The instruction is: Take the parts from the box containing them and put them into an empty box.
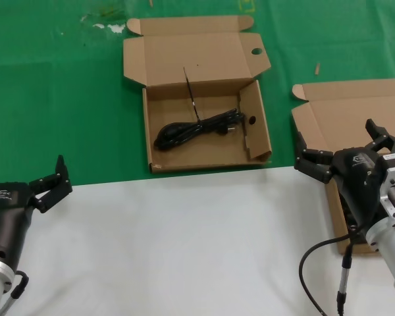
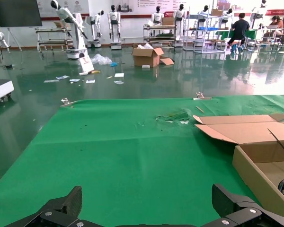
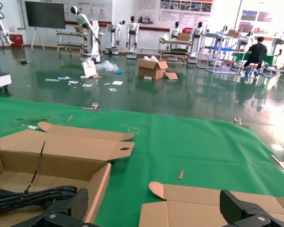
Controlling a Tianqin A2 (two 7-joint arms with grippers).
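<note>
A black power cord bundle (image 1: 197,128) lies in the brown box with round holes (image 1: 204,155) at the middle of the green cloth; the same cord (image 3: 28,196) shows in the right wrist view. To its right stands the hole-less box (image 1: 355,112), lid open; my right gripper (image 1: 342,146) hovers open over its near part and hides most of the inside, so any parts there are hidden. In the right wrist view the right gripper (image 3: 154,208) holds nothing, above that box's lid (image 3: 203,203). My left gripper (image 1: 49,184) waits open at the lower left over the white surface.
A thin black cable tie (image 1: 191,92) sticks up inside the holed box. The green cloth (image 1: 52,99) covers the far half, the white tabletop (image 1: 184,237) the near half. Small scraps (image 1: 105,26) lie at the back left. The right arm's cable (image 1: 316,263) hangs low.
</note>
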